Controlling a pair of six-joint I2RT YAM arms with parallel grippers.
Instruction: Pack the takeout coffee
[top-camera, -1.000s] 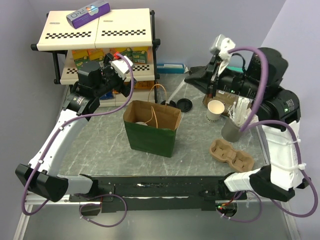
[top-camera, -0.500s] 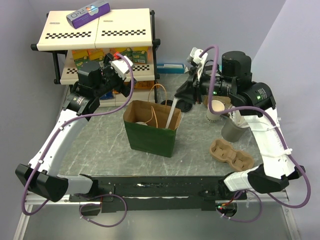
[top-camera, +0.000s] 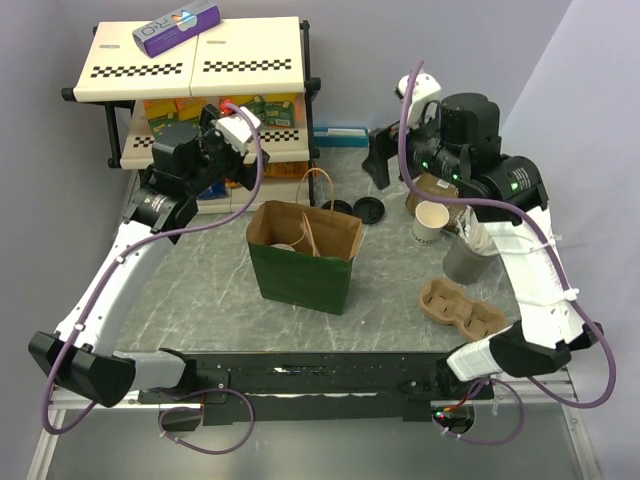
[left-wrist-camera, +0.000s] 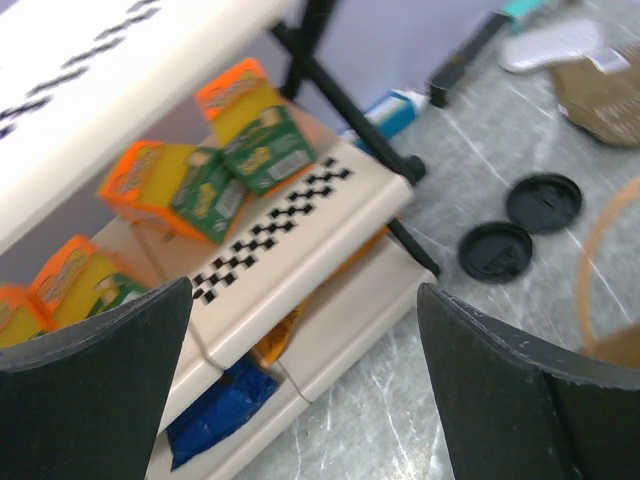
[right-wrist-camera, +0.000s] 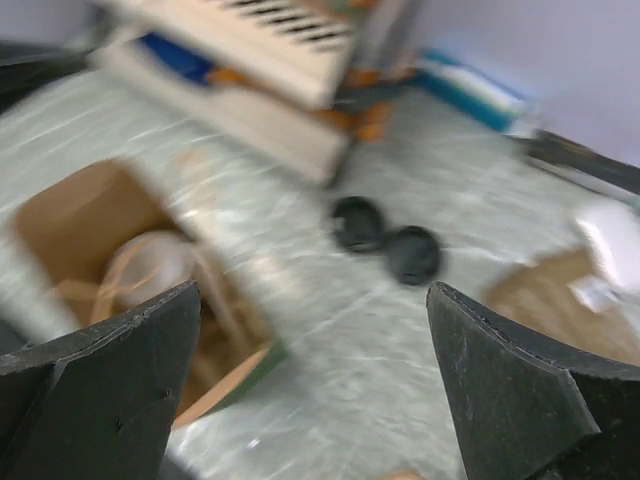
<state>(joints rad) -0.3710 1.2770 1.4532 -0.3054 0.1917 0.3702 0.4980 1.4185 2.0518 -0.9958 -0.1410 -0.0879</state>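
Note:
One white paper cup (top-camera: 430, 222) stands upright on the table to the right of the green paper bag (top-camera: 300, 265). Inside the bag (right-wrist-camera: 90, 230) a pale round cup rim (right-wrist-camera: 150, 265) shows, blurred. My right gripper (top-camera: 380, 170) hangs above the table behind and to the right of the bag. It is open (right-wrist-camera: 315, 295) with nothing between its fingers. My left gripper (top-camera: 230, 160) is raised by the shelf, behind and to the left of the bag. It too is open (left-wrist-camera: 305, 300) and empty.
Two black lids (top-camera: 362, 209) lie behind the bag. A grey tumbler of white sticks (top-camera: 465, 252) and a brown pulp cup tray (top-camera: 462, 308) stand at the right. A three-level shelf (top-camera: 190, 62) of small boxes fills the back left corner.
My right gripper swung left with a white stick toward the bag and opened. The stick is no longer in it. The left arm has barely moved.

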